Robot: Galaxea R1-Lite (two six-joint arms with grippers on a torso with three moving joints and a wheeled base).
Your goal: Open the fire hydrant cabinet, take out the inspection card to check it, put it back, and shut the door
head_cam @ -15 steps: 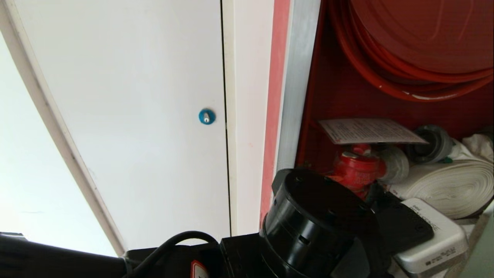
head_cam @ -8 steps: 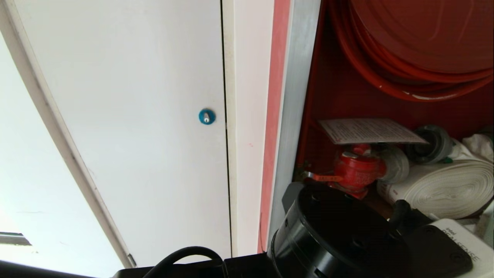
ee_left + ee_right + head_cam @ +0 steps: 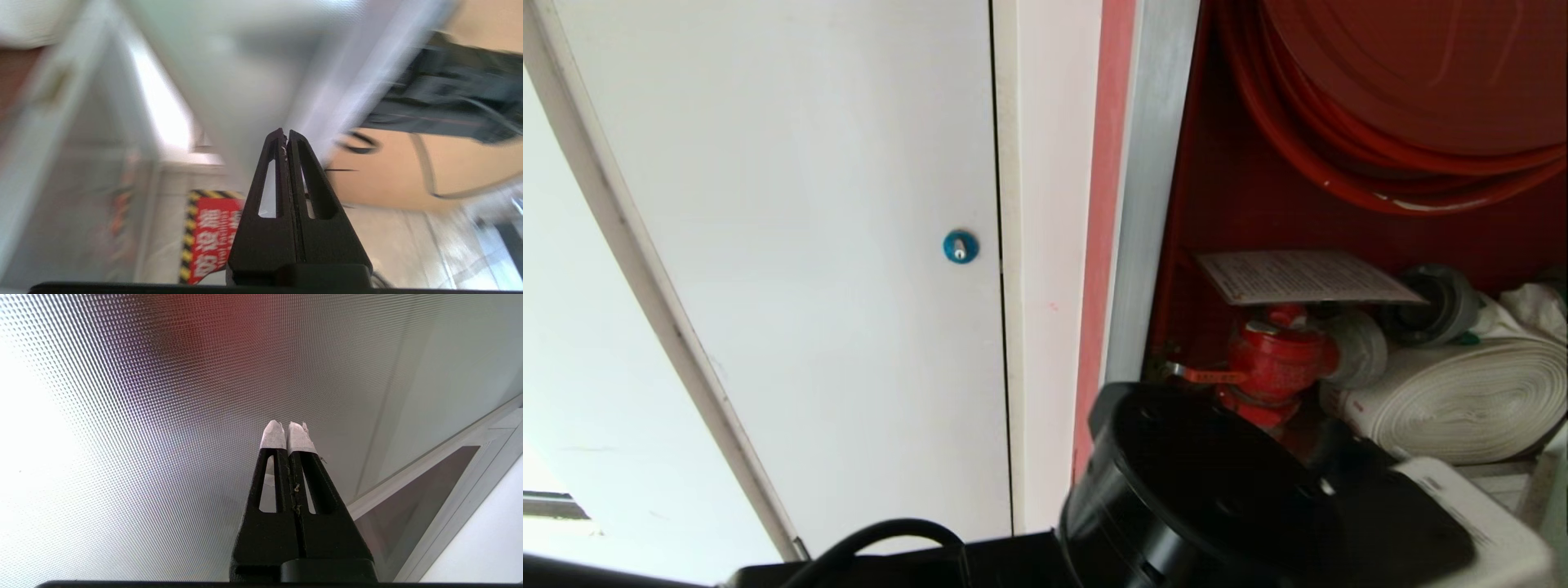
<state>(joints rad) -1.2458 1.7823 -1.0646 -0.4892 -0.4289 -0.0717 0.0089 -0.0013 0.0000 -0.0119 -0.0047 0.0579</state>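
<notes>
Red-lined and framed in silver aluminium, the fire hydrant cabinet (image 3: 1217,212) stands open beside a plain white panel door (image 3: 817,245) with a small blue round lock (image 3: 961,246). Inside, a red hose reel (image 3: 1405,90) hangs above a white rolled hose (image 3: 1462,400) and a red valve (image 3: 1278,359). The thin white printed inspection card (image 3: 1303,278) lies flat just above the valve. The left tool (image 3: 285,136) is fully closed and empty; the right tool (image 3: 285,428), pressed together, faces dotted glass and grips nothing.
</notes>
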